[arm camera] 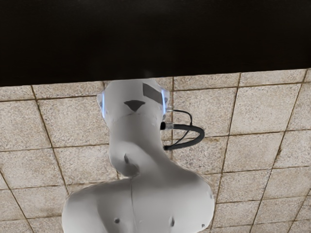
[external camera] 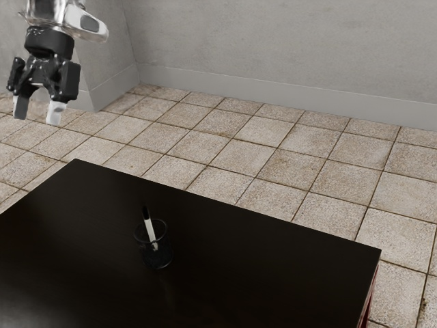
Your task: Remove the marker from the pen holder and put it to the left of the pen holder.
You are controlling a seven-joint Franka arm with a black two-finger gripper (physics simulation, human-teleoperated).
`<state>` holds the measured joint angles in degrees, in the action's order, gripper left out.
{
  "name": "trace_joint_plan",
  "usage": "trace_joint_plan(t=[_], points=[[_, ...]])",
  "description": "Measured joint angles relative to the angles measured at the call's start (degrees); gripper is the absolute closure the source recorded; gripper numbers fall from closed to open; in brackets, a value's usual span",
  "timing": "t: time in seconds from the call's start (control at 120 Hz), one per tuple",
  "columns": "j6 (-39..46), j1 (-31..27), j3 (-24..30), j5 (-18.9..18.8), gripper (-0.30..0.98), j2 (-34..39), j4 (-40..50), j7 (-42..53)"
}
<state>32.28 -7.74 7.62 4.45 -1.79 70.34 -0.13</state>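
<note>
The floor (external camera: 273, 167), of speckled beige tiles with dark joints, spans the exterior view behind the furniture and runs up to the grey wall (external camera: 287, 41), which occupies the top of the frame and has a paler skirting (external camera: 273, 96) along its foot. The tabletop (external camera: 75, 225), black and faintly glossy, fills the lower left and lower centre, one corner pointing toward the right edge, with a strip of reddish side (external camera: 371, 294) beneath that corner. The arm (external camera: 85, 22), white and silver, enters at the upper left; in the wrist view its pale lower body (arm camera: 136, 194) appears beside the tabletop's edge, with two lit blue strips (arm camera: 164, 101) and a looped black cable (arm camera: 197, 138) at its side. The gripper (external camera: 38, 111), black with lighter fingertips, hangs in the upper left of the exterior view, its two fingers standing wide apart with nothing between them, well apart from the pen holder. The pen holder (external camera: 159, 260), a see-through cup, stands upright on the tabletop, left of the frame's centre and low. The marker (external camera: 150, 233), white with a black upper end, stands inside it, tilted toward the upper left and rising above the rim.
</note>
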Motion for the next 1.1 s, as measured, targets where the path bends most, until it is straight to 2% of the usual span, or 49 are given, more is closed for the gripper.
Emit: trace_joint_plan(t=[0.042,0.1,0.175,0.292,0.442,0.617,0.8,1.1], points=[[9.57,-0.58,0.73,1.06,0.00,0.04,6.77,-0.05],[20.12,-0.36,1.09,1.88,0.00,-0.33,10.60,-0.12],[29.78,1.18,0.51,2.67,0.00,-7.51,12.02,-0.27],[39.18,-0.04,0.04,3.07,0.00,-15.93,11.98,-0.50],[47.36,-0.01,-0.09,3.23,0.00,-20.82,11.87,-0.75],[49.16,1.38,-3.76,3.52,0.00,-28.18,11.70,-0.99],[43.58,1.24,-4.78,3.31,0.01,-29.98,12.09,-1.23],[36.31,2.87,-2.92,-3.59,0.15,-32.29,12.37,-0.50]])
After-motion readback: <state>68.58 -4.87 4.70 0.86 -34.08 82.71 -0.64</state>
